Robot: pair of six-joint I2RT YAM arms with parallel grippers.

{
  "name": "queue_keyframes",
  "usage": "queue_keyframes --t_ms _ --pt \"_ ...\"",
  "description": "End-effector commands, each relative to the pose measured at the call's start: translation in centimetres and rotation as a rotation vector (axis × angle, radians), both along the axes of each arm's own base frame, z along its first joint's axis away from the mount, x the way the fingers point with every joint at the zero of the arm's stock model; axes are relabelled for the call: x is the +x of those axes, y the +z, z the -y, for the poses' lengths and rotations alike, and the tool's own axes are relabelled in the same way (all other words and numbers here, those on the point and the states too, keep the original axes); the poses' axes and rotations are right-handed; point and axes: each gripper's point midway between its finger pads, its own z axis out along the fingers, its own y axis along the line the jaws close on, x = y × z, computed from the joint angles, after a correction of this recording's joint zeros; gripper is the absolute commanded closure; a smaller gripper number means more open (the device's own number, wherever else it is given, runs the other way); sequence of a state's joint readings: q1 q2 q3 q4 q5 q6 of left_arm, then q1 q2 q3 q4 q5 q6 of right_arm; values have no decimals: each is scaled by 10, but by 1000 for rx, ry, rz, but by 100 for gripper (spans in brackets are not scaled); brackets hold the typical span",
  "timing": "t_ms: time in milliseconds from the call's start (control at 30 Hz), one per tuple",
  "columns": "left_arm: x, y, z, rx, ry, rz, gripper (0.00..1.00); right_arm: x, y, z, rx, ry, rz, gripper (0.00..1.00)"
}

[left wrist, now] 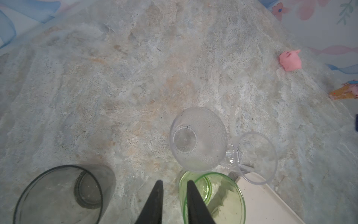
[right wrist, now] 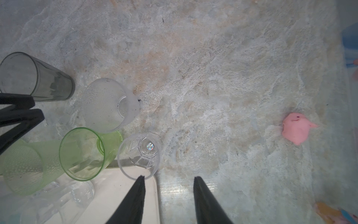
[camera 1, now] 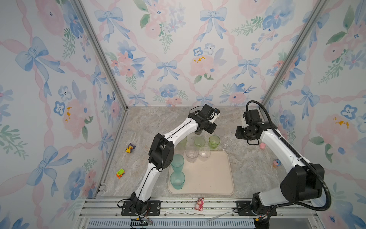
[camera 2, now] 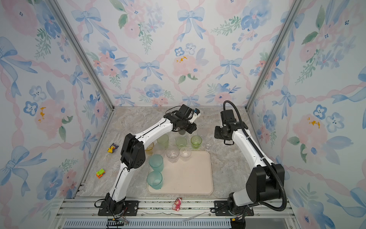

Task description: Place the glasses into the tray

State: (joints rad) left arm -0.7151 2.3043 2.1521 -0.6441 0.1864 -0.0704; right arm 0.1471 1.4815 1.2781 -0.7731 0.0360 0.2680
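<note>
The glasses [camera 1: 214, 141] cluster at the centre of both top views, most of them on the marble table [camera 1: 150, 123] just above the tray [camera 1: 210, 178]. Two teal glasses [camera 1: 177, 162] stand on the tray's left side. Two clear glasses [camera 1: 192, 155] seem to sit at its upper rim, though that is hard to judge. The left gripper [left wrist: 174, 182] hovers between a grey glass [left wrist: 64, 194] and a green glass [left wrist: 222, 197], fingers slightly apart and empty. The right gripper [right wrist: 169, 177] is partly open, holding nothing.
</note>
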Motion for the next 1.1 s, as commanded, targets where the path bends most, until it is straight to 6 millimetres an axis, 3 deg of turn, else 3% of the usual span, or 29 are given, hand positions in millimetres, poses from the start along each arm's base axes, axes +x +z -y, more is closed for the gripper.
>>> queue_keyframes --t_ms 0,367,400,700,1067 --pt "-7 -9 14 -4 -54 -31 75 4 -9 -1 28 16 -12 56" --pt "0 -12 21 -11 -51 -23 76 39 -15 -35 103 95 -15 64" --pt "2 -11 20 -7 -46 -19 77 44 -26 -38 105 99 -40 65" --pt "8 2 -1 1 -3 -3 79 67 -45 -58 137 128 -73 69" --pt "10 31 -41 5 72 21 81 75 -60 -74 138 153 -104 72"
